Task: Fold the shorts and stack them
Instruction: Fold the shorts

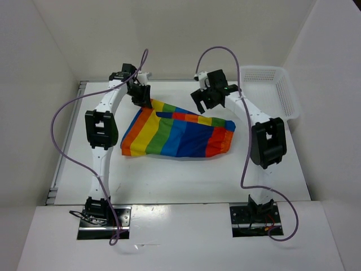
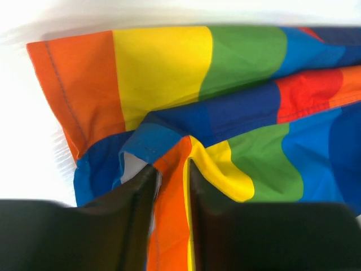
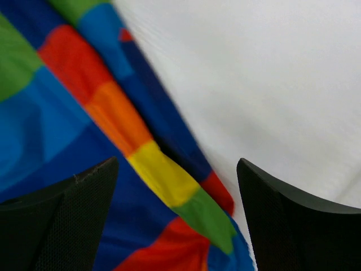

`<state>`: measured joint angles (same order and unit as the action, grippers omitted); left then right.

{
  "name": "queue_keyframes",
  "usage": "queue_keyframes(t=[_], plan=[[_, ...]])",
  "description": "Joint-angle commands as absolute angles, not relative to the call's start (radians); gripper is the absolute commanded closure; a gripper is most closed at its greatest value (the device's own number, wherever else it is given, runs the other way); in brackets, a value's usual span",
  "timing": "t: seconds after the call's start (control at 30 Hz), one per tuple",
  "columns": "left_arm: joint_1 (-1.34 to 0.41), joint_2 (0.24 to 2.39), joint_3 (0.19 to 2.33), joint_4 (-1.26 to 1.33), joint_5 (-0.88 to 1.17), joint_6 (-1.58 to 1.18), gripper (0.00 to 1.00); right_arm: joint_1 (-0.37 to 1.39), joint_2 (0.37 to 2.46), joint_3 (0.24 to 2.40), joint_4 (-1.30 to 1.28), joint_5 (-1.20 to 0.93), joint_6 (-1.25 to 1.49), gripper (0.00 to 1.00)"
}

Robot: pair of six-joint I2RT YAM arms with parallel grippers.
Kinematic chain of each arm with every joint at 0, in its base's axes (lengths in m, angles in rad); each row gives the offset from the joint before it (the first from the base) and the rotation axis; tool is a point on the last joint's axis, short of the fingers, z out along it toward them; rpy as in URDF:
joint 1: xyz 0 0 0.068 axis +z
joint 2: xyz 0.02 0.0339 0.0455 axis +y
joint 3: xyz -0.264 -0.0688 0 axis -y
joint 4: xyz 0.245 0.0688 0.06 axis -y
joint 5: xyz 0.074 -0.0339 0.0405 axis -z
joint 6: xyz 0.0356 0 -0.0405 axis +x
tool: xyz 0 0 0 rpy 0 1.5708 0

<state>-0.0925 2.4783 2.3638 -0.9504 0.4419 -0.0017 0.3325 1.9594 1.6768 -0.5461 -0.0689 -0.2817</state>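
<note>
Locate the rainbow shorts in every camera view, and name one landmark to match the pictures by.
Top external: shorts lie in the middle of the table.
Left wrist: shorts fill most of the frame; the left end effector pinches an orange fold at the bottom.
Right wrist: shorts cover the left half, beneath the open right end effector.
Shared landmark: the white table beside the cloth.

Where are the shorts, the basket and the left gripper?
shorts [image 1: 186, 141]: top external view, on the blue block mid-cloth.
basket [image 1: 286, 93]: top external view, on its right lattice wall.
left gripper [image 2: 171, 169]: left wrist view, midway between the fingers, which pinch an orange fold.
</note>
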Motion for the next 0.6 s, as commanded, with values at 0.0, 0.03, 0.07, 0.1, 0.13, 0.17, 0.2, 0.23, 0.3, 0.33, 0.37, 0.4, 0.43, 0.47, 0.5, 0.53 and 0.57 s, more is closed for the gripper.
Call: queue_keyframes(t=[0.0,0.03,0.07,0.1,0.13,0.17,0.2,0.23,0.3,0.33,0.37,0.4,0.43,0.47,0.5,0.53,0.57], plan=[[-0.091,2.471,2.408,-0.966,0.515,0.0,0.68,0.399,2.023,1.742,-0.532,-0.113,-0.348,0.11],[-0.1,2.48,2.408,-0.966,0.515,0.0,0.76,0.409,2.039,1.752,-0.532,-0.114,-0.36,0.12],[-0.1,2.48,2.408,-0.966,0.515,0.0,0.8,0.41,2.072,1.761,-0.532,-0.124,-0.36,0.12],[-0.1,2.48,2.408,-0.966,0.506,0.0,0.87,0.422,2.089,1.784,-0.541,-0.133,-0.36,0.12],[-0.1,2.48,2.408,-0.966,0.506,0.0,0.9,0.431,2.124,1.81,-0.541,-0.147,-0.36,0.16],[-0.1,2.48,2.408,-0.966,0.496,0.0,0.96,0.431,2.143,1.824,-0.541,-0.161,-0.373,0.18],[-0.1,2.48,2.408,-0.966,0.495,0.0,0.97,0.44,2.16,1.836,-0.541,-0.161,-0.373,0.2],[-0.1,2.48,2.42,-0.966,0.495,0.0,0.99,0.454,2.193,1.864,-0.541,-0.161,-0.382,0.26],[-0.1,2.48,2.434,-0.966,0.483,0.0,1.0,0.466,2.226,1.908,-0.541,-0.161,-0.382,0.32],[-0.1,2.471,2.444,-0.966,0.473,0.0,1.0,0.466,2.249,1.919,-0.541,-0.161,-0.382,0.36],[-0.1,2.461,2.444,-0.966,0.472,0.0,1.0,0.475,2.249,1.919,-0.541,-0.161,-0.382,0.38],[-0.1,2.45,2.444,-0.966,0.463,0.0,1.0,0.476,2.262,1.928,-0.541,-0.161,-0.382,0.4],[-0.1,2.45,2.444,-0.966,0.463,0.0,1.0,0.476,2.272,1.928,-0.541,-0.161,-0.382,0.4],[-0.1,2.45,2.444,-0.957,0.454,0.0,1.0,0.476,2.272,1.928,-0.541,-0.161,-0.382,0.42],[-0.1,2.438,2.444,-0.957,0.454,0.0,1.0,0.476,2.272,1.928,-0.541,-0.152,-0.382,0.44],[-0.091,2.437,2.444,-0.957,0.445,0.0,1.0,0.476,2.282,1.928,-0.541,-0.152,-0.382,0.48],[-0.091,2.437,2.444,-0.957,0.445,0.0,1.0,0.476,2.283,1.928,-0.541,-0.152,-0.382,0.52]])
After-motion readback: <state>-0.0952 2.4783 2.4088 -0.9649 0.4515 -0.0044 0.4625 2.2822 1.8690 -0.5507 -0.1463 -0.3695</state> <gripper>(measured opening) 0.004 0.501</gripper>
